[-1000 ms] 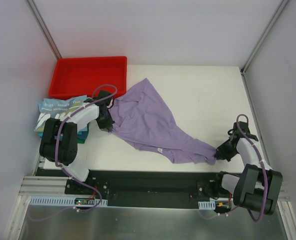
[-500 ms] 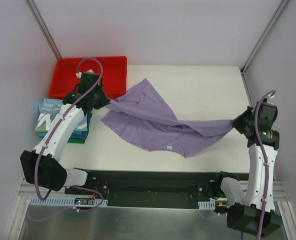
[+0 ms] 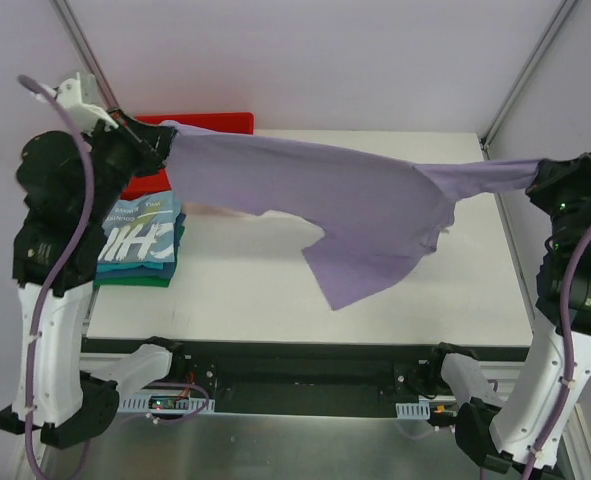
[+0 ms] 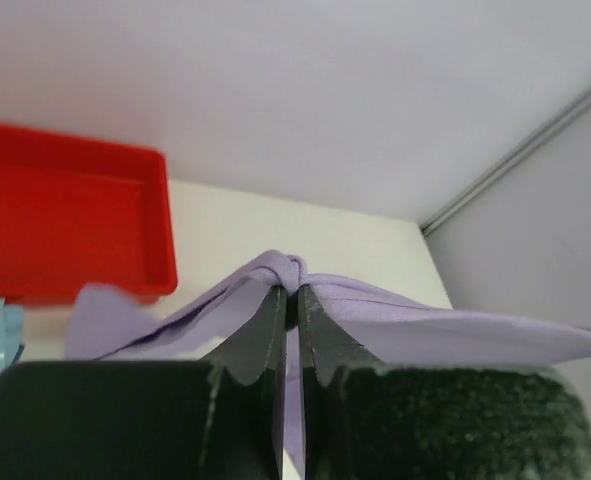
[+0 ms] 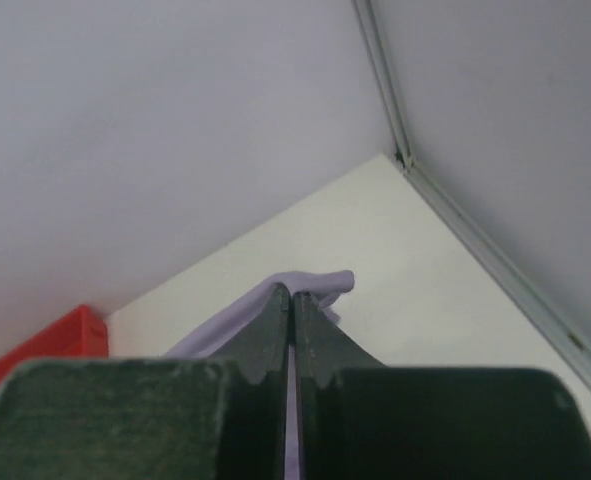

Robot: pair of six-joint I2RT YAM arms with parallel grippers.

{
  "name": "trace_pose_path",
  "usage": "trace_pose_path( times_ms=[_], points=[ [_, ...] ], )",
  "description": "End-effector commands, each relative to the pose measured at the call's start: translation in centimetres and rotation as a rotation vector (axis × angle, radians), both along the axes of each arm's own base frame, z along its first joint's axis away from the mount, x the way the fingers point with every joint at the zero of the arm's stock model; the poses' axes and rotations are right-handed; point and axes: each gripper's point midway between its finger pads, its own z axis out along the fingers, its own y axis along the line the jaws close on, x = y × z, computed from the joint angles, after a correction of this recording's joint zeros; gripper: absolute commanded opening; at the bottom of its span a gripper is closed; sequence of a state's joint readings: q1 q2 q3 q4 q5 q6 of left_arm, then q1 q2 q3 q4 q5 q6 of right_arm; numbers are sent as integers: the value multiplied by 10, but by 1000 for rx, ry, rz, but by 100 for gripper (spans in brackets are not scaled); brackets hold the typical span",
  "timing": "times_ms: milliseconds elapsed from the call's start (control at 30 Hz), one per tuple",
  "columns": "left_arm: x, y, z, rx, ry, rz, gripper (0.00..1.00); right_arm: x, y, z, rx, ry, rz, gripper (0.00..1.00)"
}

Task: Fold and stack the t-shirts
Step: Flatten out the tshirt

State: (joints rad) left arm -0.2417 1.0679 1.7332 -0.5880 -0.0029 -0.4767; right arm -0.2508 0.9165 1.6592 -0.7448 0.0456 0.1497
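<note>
The left tool (image 3: 163, 142) and right tool (image 3: 535, 178), each clamped on an end of the lavender t-shirt (image 3: 355, 200), hold it stretched above the tabletop (image 3: 275, 290); folded t-shirts (image 3: 140, 235) sit stacked at the left edge.

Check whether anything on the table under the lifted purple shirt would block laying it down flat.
Nothing visible does. The purple shirt hangs over bare table; the folded stack sits at the left edge, off to the side.
</note>
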Motion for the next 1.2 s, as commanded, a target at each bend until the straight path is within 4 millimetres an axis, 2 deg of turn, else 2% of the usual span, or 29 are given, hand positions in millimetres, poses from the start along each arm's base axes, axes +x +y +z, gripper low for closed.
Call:
trace_pose_path(
  times_ms=[0,100,200,267,333,400,500,567,667,733,833,867,933,967,1033,1100,1133,1167],
  points=[
    [-54,0,58,57,-212,-94,0,-46,-18,72,-145,-149,-136,1],
    [-85,-4,80,52,-295,-156,0,-88,-18,114,-205,-253,-197,1],
    [-111,-6,94,42,-356,-203,0,-127,-15,144,-266,-348,-240,1],
    [-126,-6,100,34,-385,-219,0,-146,-16,158,-298,-392,-275,1],
    [-138,-8,103,24,-404,-245,0,-157,-19,169,-328,-418,-306,1],
    [-144,-10,105,16,-411,-265,0,-159,-23,173,-354,-417,-322,1],
    [-138,-14,101,-1,-386,-279,0,-143,-33,173,-375,-388,-334,1],
    [-122,-19,93,-15,-339,-282,0,-127,-39,172,-397,-361,-337,1],
    [-79,-21,71,-28,-231,-230,0,-91,-43,167,-438,-313,-325,1],
    [-43,-18,52,-16,-153,-168,0,-56,-41,155,-464,-265,-274,1],
    [20,-17,10,25,-10,-75,0,10,-38,116,-463,-159,-181,1],
    [42,-18,-11,35,52,-54,0,39,-38,95,-456,-101,-145,1],
    [83,-24,-55,68,174,-33,0,86,-39,54,-446,-4,-94,1],
    [100,-27,-79,86,233,-27,0,110,-40,27,-440,60,-70,1],
    [142,-34,-150,136,400,-18,0,151,-41,-30,-416,170,-20,1],
    [174,-37,-215,182,537,6,0,191,-37,-90,-390,244,45,1],
    [189,-41,-249,204,605,-8,0,209,-35,-126,-372,301,76,1],
    [201,-47,-273,217,651,-23,0,224,-35,-152,-350,340,88,1]
  ],
)
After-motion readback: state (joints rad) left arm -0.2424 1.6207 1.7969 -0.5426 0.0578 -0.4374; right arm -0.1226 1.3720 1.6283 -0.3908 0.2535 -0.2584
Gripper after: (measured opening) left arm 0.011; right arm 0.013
